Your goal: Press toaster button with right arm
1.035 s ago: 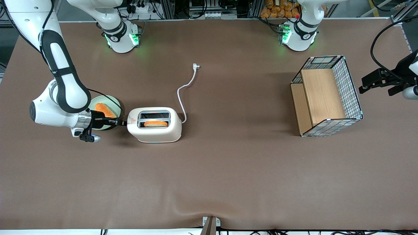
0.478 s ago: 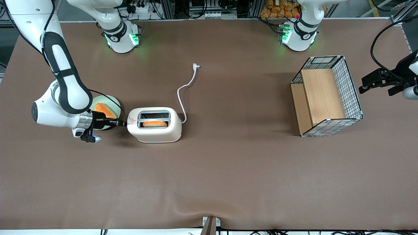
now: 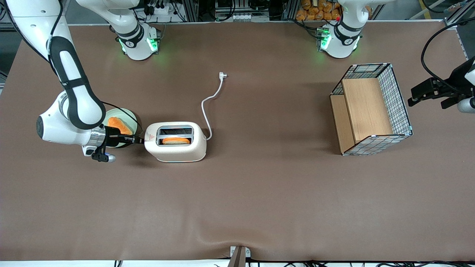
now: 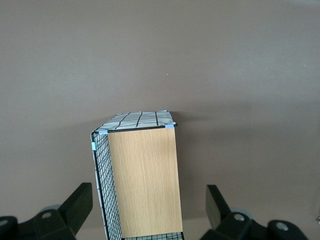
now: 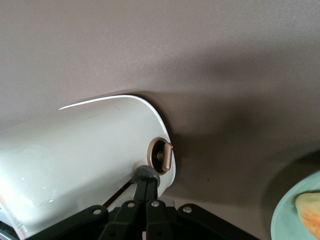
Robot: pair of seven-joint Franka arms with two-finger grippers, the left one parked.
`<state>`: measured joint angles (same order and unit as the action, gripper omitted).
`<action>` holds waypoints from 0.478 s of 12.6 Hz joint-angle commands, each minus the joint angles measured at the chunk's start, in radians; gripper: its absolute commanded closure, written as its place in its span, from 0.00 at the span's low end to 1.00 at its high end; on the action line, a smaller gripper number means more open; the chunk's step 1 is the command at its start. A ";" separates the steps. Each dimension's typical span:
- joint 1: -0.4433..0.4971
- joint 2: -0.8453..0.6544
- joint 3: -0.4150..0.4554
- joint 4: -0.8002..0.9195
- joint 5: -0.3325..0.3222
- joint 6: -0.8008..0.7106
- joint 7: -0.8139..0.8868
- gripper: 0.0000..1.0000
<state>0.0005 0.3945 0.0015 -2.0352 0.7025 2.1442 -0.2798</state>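
Reaching in at a downward slant, the right arm [image 3: 72,92] brings its hand [image 3: 139,140] to the short end of the toaster [image 3: 178,148], the end nearest the red triangle mark [image 3: 149,137]. In the right wrist view the two black fingers [image 5: 145,187] lie pressed together with no gap, pinching nothing, and their joined tips touch the toaster's end wall [image 5: 90,155] at a grey rounded piece, which seems to be the toaster button [image 5: 146,173]. Just beside that contact sits a copper-coloured ring with a small lever [image 5: 161,155], also on the toaster's end.

The toaster stands upright on the desk, with a slice of toast [image 3: 177,141] in the slot nearer the front camera; the slot farther from it [image 3: 175,130] looks dark. A white cord [image 3: 209,107] runs from the toaster's other short end to a plug [image 3: 222,75] lying farther from the front camera than the toaster. Beside the toaster, under the arm's wrist, is a pale green plate [image 3: 130,118] carrying an orange piece of food [image 3: 118,124]. A wire basket with wooden panels [image 3: 371,107] lies well apart from the toaster, toward the parked arm's end of the desk.
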 commanded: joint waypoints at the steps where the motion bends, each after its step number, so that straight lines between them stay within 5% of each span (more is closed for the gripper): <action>1: 0.029 0.050 0.006 -0.005 0.026 0.075 -0.018 1.00; 6: 0.030 0.049 0.006 -0.011 0.026 0.085 -0.018 1.00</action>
<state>0.0023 0.3945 0.0015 -2.0381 0.7025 2.1510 -0.2798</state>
